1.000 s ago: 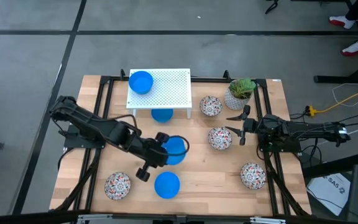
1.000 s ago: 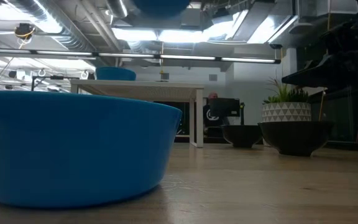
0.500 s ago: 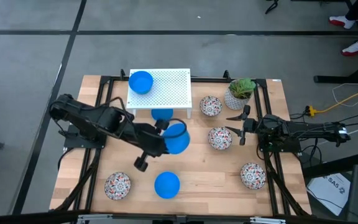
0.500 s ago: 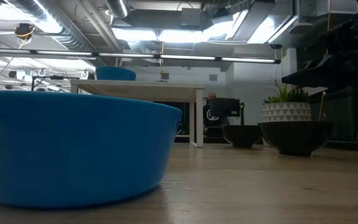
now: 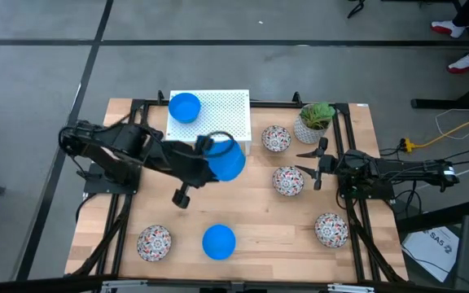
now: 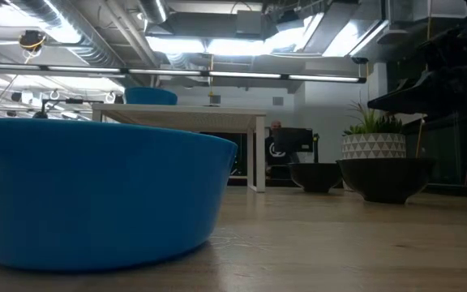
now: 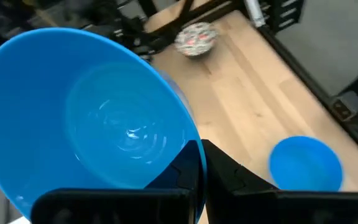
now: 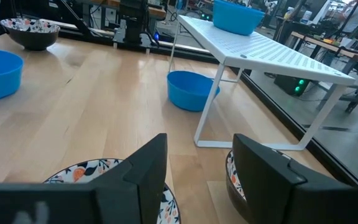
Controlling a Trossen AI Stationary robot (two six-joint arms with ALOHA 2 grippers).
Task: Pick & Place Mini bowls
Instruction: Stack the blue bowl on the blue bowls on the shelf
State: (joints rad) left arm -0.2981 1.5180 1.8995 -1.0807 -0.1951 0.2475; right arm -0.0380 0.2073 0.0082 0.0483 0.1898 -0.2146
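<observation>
My left gripper (image 5: 208, 153) is shut on the rim of a blue mini bowl (image 5: 226, 160) and holds it in the air at the front edge of the white rack (image 5: 218, 114). The left wrist view shows the held bowl (image 7: 92, 124) tilted, with the fingers (image 7: 194, 163) pinching its rim. Another blue bowl (image 5: 185, 107) stands on the rack, one lies under it (image 8: 192, 89), and one sits at the table's front (image 5: 218, 242). Floral bowls sit at the front left (image 5: 154, 242) and on the right (image 5: 277, 138), (image 5: 288, 181), (image 5: 330, 229). My right gripper (image 5: 312, 163) waits open by them.
A white pot with a green plant (image 5: 314, 122) stands at the back right, beside the rack. Black frame rails (image 5: 129, 146) run along both table sides. In the low view the front blue bowl (image 6: 96, 195) fills the near left.
My left gripper has carried the blue bowl up and toward the back, from the table's middle to the rack's front edge. The right arm has not moved.
</observation>
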